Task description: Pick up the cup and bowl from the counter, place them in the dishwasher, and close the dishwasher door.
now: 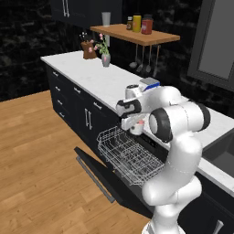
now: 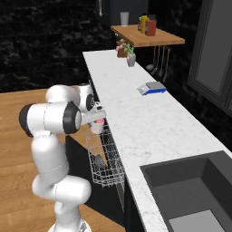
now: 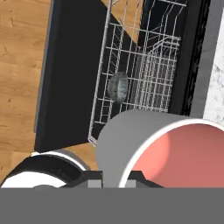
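My gripper [image 1: 134,122] is shut on the cup [image 1: 137,128], a small white cup with a red inside, gripping its rim [image 3: 114,175]. The cup [image 3: 162,151] hangs above the pulled-out white wire rack [image 1: 128,154] of the dishwasher, just off the counter [image 1: 98,77] edge. The bowl [image 3: 118,86] lies in the rack, speckled grey and tipped on its side; the right base view also shows the bowl [image 2: 99,160] low in the rack [image 2: 108,168]. The black dishwasher door [image 1: 98,170] is only partly folded down, its silver handle [image 1: 93,179] at the outer edge.
A wooden shelf [image 1: 137,34] holds jars and a grey glass [image 1: 106,18]. A flower vase [image 1: 105,58] and knife block [image 1: 88,50] stand at the counter's far end. A blue-white flat device [image 2: 152,87] lies mid-counter. A sink [image 2: 190,190] is to the right. Wooden floor [image 1: 36,151] lies left.
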Controlling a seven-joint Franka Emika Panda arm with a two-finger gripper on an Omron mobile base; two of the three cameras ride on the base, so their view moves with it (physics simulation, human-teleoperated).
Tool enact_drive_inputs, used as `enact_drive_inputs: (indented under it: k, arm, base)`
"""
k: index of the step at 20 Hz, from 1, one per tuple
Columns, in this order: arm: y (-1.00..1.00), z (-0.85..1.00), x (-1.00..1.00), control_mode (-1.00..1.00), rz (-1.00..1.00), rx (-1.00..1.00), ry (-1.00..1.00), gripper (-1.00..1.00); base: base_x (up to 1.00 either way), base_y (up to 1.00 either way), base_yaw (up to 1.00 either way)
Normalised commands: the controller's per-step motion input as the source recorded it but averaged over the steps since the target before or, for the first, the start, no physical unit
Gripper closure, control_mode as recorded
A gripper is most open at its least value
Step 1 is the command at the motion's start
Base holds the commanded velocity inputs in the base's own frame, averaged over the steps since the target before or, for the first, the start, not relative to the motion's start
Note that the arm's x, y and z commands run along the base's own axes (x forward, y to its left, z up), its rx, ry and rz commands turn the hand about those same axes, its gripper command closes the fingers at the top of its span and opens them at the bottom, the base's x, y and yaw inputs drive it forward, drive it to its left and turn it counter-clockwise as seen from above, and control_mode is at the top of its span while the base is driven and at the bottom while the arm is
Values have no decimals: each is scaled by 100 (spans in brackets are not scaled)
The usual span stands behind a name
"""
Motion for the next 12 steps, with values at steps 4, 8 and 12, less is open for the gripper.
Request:
enact_drive_inputs:
  k: [4,8,12]
  arm:
    - [54,-79,-91,-100,1,0,11,100]
    - [24,-100,-15,-100,6,0,12,100]
    - [3,-100,26,-100,8,-4,2,100]
  base:
    - [0,0,0]
    - [0,0,0]
    - [0,0,0]
